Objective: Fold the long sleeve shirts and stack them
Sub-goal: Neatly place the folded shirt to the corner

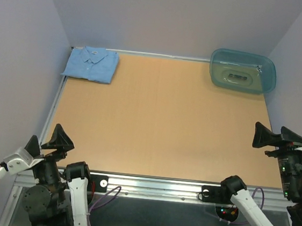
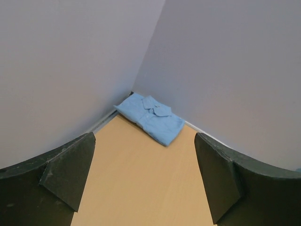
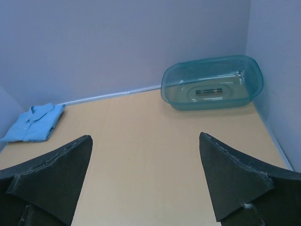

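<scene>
Top external: folded shirt (image 1: 91,64) at the far left corner of the bench (image 1: 160,125), left end effector (image 2: 144,135) and right end effector (image 3: 145,136) spread, empty; we risk rumpling its folds if a reach snags it

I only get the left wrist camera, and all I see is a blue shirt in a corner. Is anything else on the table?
Observer: Yes. A see-through teal tub sits in the far right corner of the table, opposite the folded shirt in the far left corner.
Operator: Are more shirts hiding in it?
Observer: No, there's no cloth inside it.
Operator: Where's the other arm?
Observer: The right arm hangs at the table's near right edge, its jaws wide open and empty.
</scene>
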`<state>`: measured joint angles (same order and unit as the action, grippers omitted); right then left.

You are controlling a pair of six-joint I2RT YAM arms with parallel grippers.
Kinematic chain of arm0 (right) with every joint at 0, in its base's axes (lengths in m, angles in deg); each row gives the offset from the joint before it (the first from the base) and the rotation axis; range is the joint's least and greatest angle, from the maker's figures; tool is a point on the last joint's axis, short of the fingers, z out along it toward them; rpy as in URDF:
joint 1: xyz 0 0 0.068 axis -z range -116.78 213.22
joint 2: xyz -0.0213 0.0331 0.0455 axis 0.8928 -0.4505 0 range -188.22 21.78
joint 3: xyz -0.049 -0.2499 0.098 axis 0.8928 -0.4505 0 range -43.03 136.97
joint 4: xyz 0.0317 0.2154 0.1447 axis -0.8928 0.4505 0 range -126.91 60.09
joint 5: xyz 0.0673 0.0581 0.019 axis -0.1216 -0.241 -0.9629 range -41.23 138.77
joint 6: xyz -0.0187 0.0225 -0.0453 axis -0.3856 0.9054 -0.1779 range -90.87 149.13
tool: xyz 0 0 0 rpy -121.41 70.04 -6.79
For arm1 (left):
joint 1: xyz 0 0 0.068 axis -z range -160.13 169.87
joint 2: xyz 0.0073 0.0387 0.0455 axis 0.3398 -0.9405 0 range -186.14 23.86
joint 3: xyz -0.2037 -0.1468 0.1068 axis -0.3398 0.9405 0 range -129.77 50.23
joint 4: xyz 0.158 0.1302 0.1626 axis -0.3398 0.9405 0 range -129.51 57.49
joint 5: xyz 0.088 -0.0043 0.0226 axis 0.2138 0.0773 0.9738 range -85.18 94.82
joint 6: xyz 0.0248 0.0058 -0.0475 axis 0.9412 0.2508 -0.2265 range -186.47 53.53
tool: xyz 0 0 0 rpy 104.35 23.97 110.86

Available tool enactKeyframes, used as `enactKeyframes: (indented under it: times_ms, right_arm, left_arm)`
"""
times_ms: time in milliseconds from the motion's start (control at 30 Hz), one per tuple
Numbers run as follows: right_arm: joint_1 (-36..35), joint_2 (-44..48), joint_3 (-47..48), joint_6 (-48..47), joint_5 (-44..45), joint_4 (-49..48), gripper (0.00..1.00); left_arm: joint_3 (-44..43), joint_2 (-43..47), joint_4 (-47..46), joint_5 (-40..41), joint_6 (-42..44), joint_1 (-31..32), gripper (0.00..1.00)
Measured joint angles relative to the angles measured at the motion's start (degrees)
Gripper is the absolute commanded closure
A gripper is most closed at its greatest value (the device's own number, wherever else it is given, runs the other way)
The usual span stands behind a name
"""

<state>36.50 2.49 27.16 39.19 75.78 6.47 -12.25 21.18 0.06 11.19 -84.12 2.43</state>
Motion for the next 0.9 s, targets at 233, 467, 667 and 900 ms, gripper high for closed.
enactKeyframes:
  times_ms: [233, 467, 667, 900]
  right_arm:
    - [0.0, 6.0, -3.2, -1.7, 1.5, 0.4, 0.00]
    - [0.0, 7.7, -4.5, -2.3, 1.5, 1.1, 0.00]
    - [0.0, 7.7, -4.6, -2.3, 0.8, 1.1, 0.00]
    - [0.0, 7.7, -4.6, -2.4, -0.8, 1.1, 0.00]
  left_arm:
    - [2.6, 2.2, 6.6, 4.3, 0.2, 0.1, 0.01]
    - [2.6, 2.2, 8.3, 4.6, 0.5, 0.4, 0.01]
    - [2.3, 2.2, 8.3, 4.0, 1.2, 0.5, 0.01]
    - [0.4, 2.1, 8.3, 3.3, 1.8, 0.5, 0.01]
